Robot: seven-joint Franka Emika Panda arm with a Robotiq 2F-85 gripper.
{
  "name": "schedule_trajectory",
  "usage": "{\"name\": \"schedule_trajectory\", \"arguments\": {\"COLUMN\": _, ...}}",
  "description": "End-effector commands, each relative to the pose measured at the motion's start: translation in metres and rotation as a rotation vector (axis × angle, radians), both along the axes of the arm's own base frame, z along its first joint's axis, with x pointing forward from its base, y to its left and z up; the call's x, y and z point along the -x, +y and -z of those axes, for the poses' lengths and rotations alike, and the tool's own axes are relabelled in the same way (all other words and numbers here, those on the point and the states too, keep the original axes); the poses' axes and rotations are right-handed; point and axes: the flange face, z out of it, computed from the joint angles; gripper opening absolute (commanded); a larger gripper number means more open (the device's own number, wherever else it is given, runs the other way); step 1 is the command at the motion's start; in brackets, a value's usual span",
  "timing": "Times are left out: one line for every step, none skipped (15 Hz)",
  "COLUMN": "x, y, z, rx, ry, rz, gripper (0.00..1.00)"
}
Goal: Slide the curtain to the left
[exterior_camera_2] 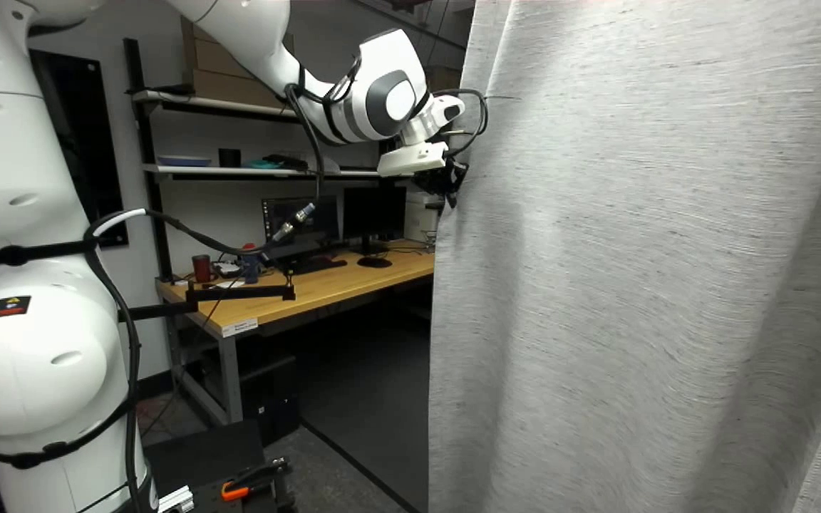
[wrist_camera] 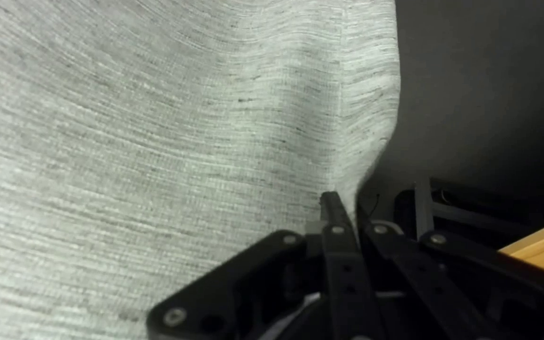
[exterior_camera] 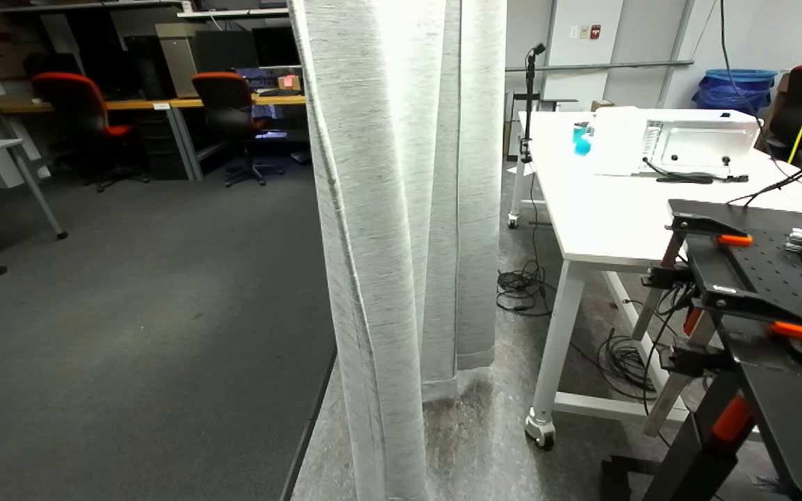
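Your black two-finger gripper [wrist_camera: 349,207] is clamped onto the side edge of the tall, pale grey woven-fabric curtain [wrist_camera: 196,132].

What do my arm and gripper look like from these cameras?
The arm is white and rounded, wrapped with black straps, with black cables along it and a dark label bearing red and yellow marks. The gripper is black, with slim linked bars and silvery screws.
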Motion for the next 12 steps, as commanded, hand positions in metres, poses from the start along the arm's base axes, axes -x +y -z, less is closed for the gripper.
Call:
{"name": "schedule_trajectory", "arguments": {"x": 0.014, "y": 0.047, "z": 0.054, "rx": 0.072, "ry": 0.056, "rz": -0.059, "gripper": 0.01}}
{"name": "schedule_trajectory", "arguments": {"x": 0.017, "y": 0.053, "z": 0.053, "rx": 0.088, "ry": 0.049, "rz": -0.068, "gripper": 0.01}}
{"name": "schedule_trajectory", "arguments": {"x": 0.019, "y": 0.06, "z": 0.053, "rx": 0.103, "ry": 0.039, "rz": -0.079, "gripper": 0.01}}
{"name": "schedule_trajectory", "arguments": {"x": 0.022, "y": 0.066, "z": 0.054, "rx": 0.117, "ry": 0.032, "rz": -0.09, "gripper": 0.01}}
{"name": "schedule_trajectory", "arguments": {"x": 0.025, "y": 0.072, "z": 0.053, "rx": 0.129, "ry": 0.018, "rz": -0.105, "gripper": 0.01}}
{"name": "schedule_trajectory", "arguments": {"x": 0.028, "y": 0.077, "z": 0.053, "rx": 0.142, "ry": 0.007, "rz": -0.117, "gripper": 0.01}}
{"name": "schedule_trajectory", "arguments": {"x": 0.031, "y": 0.083, "z": 0.052, "rx": 0.155, "ry": -0.006, "rz": -0.134, "gripper": 0.01}}
{"name": "schedule_trajectory", "arguments": {"x": 0.034, "y": 0.088, "z": 0.05, "rx": 0.168, "ry": -0.022, "rz": -0.151, "gripper": 0.01}}
{"name": "schedule_trajectory", "arguments": {"x": 0.037, "y": 0.094, "z": 0.049, "rx": 0.186, "ry": -0.037, "rz": -0.17, "gripper": 0.01}}
{"name": "schedule_trajectory", "arguments": {"x": 0.039, "y": 0.099, "z": 0.048, "rx": 0.203, "ry": -0.054, "rz": -0.188, "gripper": 0.01}}
{"name": "schedule_trajectory", "arguments": {"x": 0.044, "y": 0.106, "z": 0.051, "rx": 0.219, "ry": -0.063, "rz": -0.213, "gripper": 0.01}}
{"name": "schedule_trajectory", "arguments": {"x": 0.049, "y": 0.116, "z": 0.062, "rx": 0.237, "ry": -0.055, "rz": -0.24, "gripper": 0.01}}
